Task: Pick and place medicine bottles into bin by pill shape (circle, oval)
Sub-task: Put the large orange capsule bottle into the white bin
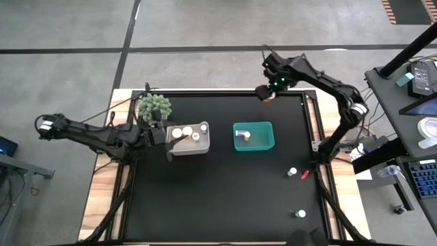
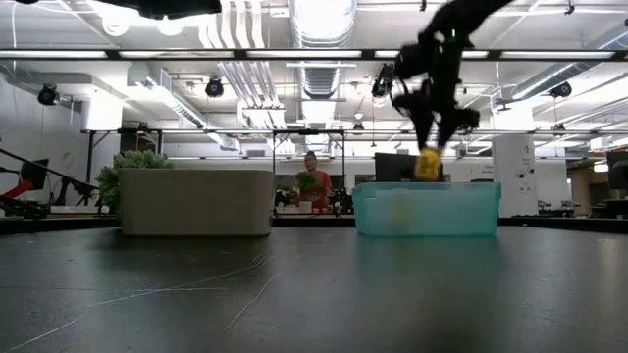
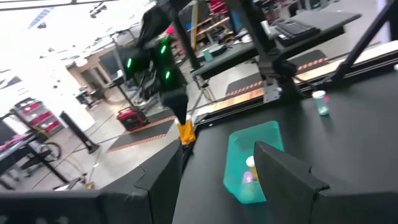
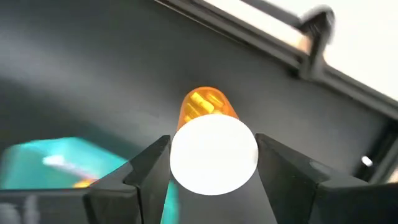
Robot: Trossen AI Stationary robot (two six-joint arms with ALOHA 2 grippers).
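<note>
Black tabletop (image 1: 218,191): amber bottle (image 4: 208,106) is clamped by right gripper (image 1: 265,93), held upright above far edge; teal bin (image 1: 254,144) lies nearer, slightly leftward.

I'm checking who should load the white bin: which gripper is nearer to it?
Left. The left gripper sits at the white bin's edge; the right gripper holds an amber bottle beyond the teal bin.

The bench (image 1: 218,191) has a matt black top with pale wood showing at its edges. The teal bin (image 2: 426,210) looks like translucent, frosted plastic; the white bin (image 2: 196,201) is opaque and dull. The bottle (image 4: 208,118) in the right tool (image 4: 213,165) is glossy amber plastic with a smooth white cap.
</note>
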